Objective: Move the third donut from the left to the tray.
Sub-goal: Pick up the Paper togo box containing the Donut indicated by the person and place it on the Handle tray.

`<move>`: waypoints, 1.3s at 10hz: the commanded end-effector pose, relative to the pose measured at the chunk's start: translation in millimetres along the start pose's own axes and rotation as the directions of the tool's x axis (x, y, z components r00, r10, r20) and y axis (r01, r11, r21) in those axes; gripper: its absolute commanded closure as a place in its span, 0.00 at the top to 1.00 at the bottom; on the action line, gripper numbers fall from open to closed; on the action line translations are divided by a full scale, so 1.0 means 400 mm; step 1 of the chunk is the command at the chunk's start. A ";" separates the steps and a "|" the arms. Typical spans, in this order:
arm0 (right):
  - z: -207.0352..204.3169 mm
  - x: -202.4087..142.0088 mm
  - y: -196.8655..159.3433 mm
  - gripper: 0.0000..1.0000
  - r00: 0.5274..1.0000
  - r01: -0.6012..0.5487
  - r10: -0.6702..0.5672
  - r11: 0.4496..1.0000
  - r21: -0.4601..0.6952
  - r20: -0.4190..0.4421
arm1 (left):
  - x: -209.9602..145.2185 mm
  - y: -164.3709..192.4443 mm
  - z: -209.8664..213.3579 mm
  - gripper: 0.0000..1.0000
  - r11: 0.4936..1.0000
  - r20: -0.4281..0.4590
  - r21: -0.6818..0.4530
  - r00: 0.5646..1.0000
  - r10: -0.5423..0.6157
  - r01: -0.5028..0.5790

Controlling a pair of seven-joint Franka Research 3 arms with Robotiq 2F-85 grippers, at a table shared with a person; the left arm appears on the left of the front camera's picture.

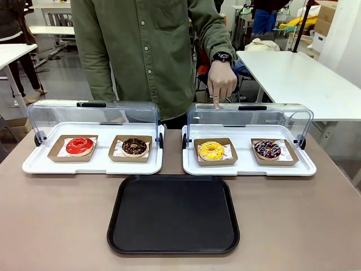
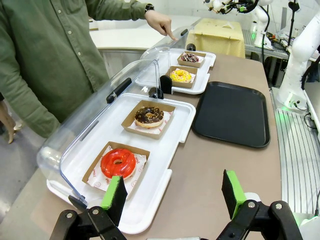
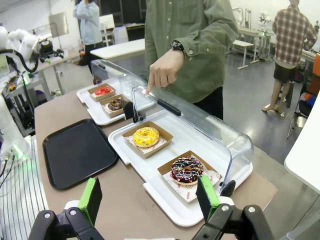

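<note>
Four donuts sit in two white trays, lids swung back. The yellow donut (image 1: 211, 150) lies on its card square in the left half of the right white tray (image 1: 248, 167) — a person's finger (image 1: 216, 103) touches the lid's edge above it. Near its front edge lies the black tray (image 1: 174, 214), its floor open. The left gripper (image 2: 173, 195) and right gripper (image 3: 149, 197) hover, fingers spread wide, holding nothing.

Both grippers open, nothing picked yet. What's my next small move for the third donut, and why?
Likely ease the right gripper toward the yellow-glazed ring donut on its brown cardboard square: that gripper is open and nearer, the clear plastic lid stands raised, and the flat black plastic tray lies close by.
</note>
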State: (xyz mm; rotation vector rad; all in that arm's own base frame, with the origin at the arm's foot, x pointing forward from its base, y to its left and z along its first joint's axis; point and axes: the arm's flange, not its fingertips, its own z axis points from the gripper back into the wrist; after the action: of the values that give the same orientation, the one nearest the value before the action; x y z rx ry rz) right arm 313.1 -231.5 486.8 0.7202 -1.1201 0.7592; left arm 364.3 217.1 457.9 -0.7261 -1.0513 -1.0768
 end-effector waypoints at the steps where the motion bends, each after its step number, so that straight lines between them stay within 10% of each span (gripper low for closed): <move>1: 0.000 0.000 0.000 1.00 1.000 0.000 0.000 1.000 0.000 0.000 | 0.006 -0.003 0.001 1.00 1.000 0.004 -0.001 1.000 -0.006 0.006; 7: -0.376 0.087 0.154 1.00 0.922 -0.226 0.185 0.970 -0.086 -0.340 | 0.006 -0.003 0.001 1.00 1.000 0.004 -0.001 1.000 -0.006 0.006; 13: -0.772 0.074 0.265 1.00 0.621 -0.452 0.343 0.891 0.036 -0.705 | 0.006 -0.003 0.001 1.00 1.000 0.004 -0.001 1.000 -0.006 0.006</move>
State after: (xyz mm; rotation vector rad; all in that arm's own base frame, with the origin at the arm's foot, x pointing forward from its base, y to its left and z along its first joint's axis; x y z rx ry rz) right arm 379.4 79.2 443.9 0.0714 -0.6752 1.1963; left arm 364.9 216.5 458.3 -0.7255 -1.0498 -1.0793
